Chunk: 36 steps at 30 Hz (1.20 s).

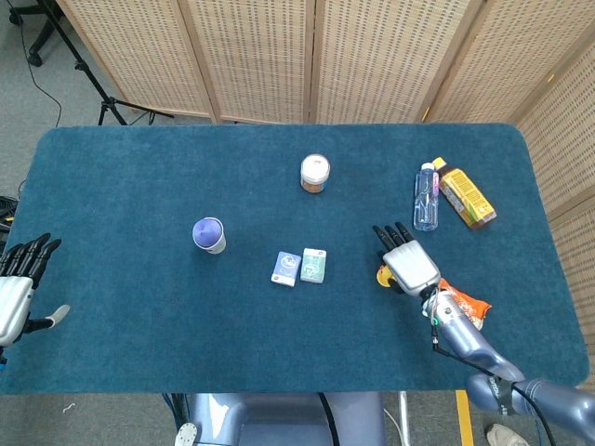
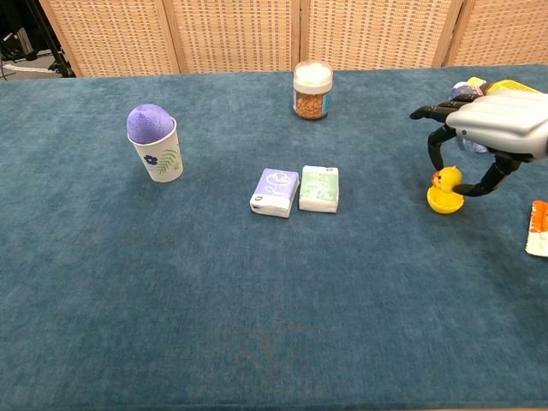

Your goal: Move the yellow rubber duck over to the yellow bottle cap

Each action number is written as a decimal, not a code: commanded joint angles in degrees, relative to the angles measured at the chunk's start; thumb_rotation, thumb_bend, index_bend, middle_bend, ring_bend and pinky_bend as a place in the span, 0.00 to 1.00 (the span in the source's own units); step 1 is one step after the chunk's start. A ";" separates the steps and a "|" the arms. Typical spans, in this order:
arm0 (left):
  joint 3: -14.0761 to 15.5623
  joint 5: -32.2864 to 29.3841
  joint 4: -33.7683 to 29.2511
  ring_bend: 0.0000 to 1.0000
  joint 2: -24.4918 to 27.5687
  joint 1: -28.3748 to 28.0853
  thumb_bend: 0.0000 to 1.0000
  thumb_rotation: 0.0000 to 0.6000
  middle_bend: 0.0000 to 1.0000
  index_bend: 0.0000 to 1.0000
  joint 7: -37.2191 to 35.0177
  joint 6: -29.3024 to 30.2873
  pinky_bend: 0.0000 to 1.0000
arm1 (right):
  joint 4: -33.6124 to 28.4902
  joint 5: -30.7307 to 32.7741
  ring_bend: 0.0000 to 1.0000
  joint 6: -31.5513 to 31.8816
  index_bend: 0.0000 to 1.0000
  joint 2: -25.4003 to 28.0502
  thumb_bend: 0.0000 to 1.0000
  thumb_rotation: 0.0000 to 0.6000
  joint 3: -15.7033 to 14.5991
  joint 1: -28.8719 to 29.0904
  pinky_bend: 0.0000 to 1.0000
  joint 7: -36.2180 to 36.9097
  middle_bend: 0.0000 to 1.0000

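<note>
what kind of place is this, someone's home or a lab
Most likely a lab or robot data-collection room, not a home: a table covered in blue carpet-like cloth is fenced by woven folding screens, a black tripod stand stands on the grey floor, and small household items are spaced out as props.

From the head view the right hand point(image 1: 409, 267) covers the yellow bottle cap and all but a sliver of the yellow rubber duck beneath its palm, while the snack packet point(image 2: 539, 229) beside it runs off the chest view's edge.
</note>
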 commanded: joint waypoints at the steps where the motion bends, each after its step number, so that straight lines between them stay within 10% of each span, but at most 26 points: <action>1: 0.06 0.09 -0.05 0.00 0.10 -0.05 0.21 1.00 0.00 0.00 -0.21 -0.18 0.00 | 0.25 0.28 0.00 -0.18 0.46 -0.15 0.41 1.00 -0.11 -0.02 0.00 -0.12 0.00; 36: 0.03 0.15 0.00 0.00 0.32 -0.23 0.21 1.00 0.00 0.00 -0.74 -0.86 0.00 | 0.41 1.83 0.00 0.12 0.37 -0.62 0.41 1.00 -0.76 -0.50 0.00 -2.46 0.00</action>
